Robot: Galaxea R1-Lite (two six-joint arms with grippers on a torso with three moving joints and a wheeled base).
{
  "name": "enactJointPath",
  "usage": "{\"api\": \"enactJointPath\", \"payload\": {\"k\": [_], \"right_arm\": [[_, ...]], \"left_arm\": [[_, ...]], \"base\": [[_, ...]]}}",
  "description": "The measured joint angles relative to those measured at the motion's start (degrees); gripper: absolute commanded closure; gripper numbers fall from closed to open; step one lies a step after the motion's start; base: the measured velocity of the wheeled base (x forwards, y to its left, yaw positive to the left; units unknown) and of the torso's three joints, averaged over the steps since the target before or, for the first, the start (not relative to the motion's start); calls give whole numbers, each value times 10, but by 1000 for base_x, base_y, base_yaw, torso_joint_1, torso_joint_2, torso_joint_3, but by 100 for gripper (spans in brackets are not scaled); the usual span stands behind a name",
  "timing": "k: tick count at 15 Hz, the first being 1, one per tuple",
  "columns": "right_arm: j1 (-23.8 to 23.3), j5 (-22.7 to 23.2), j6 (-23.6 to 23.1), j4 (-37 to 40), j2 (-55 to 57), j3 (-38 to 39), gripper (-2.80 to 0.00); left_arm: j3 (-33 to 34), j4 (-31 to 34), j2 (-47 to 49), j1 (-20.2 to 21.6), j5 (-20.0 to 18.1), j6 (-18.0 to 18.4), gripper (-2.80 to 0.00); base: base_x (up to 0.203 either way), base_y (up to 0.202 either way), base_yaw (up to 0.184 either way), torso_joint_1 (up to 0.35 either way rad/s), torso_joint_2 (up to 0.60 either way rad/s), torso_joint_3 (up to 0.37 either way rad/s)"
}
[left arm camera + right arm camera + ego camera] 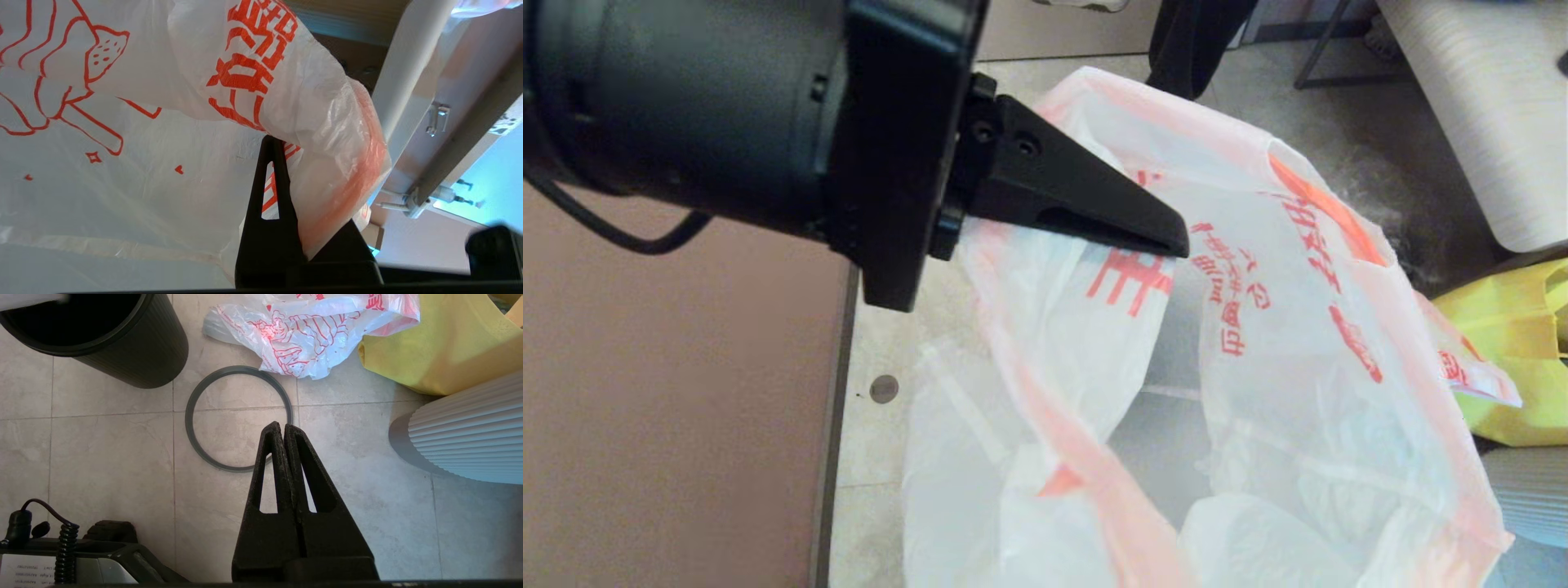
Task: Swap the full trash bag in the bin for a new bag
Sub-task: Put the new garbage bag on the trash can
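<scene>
The left gripper (1176, 241) is seen close under the head camera, its black fingers pressed together on the film of a thin white plastic bag (1282, 327) with red print and pink-orange edging. In the left wrist view the same bag (135, 134) is draped over and around the closed gripper (273, 143), with a bunched pink-orange fold lying against one finger; red Chinese characters and a red line drawing are visible on the film. The bag is held up above the tiled floor (882, 457), hanging open and spread wide. Whether bottles are inside it cannot be told from these views.

The right gripper (283, 428) is seen with its fingers fully together and nothing between them, hanging above the floor (102, 457). Directly beneath its tips lies a dark grey ring rim (239, 417), flat on the tiles and separate from any bin. Near the ring, a dark ribbed round bin (122, 347) stands upright with its mouth open. A second crumpled white bag with red drawing (302, 335) lies on the floor just beyond the ring, touching a yellow fabric bag (441, 347) beside it. A pale ribbed round object (470, 428) is seen near the yellow bag.

In the head view the yellow fabric bag (1519, 359) appears past the held bag, below a pale bench (1494, 106).
</scene>
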Motion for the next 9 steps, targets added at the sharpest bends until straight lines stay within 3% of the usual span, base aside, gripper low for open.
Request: {"api": "enactJointPath", "payload": {"k": [9], "right_arm": [[0,0,0,0,0,0,0]], "left_arm": [[-3,-112,98,7,-25,-4,0]], "base": [[0,0,0,0,0,0]]}}
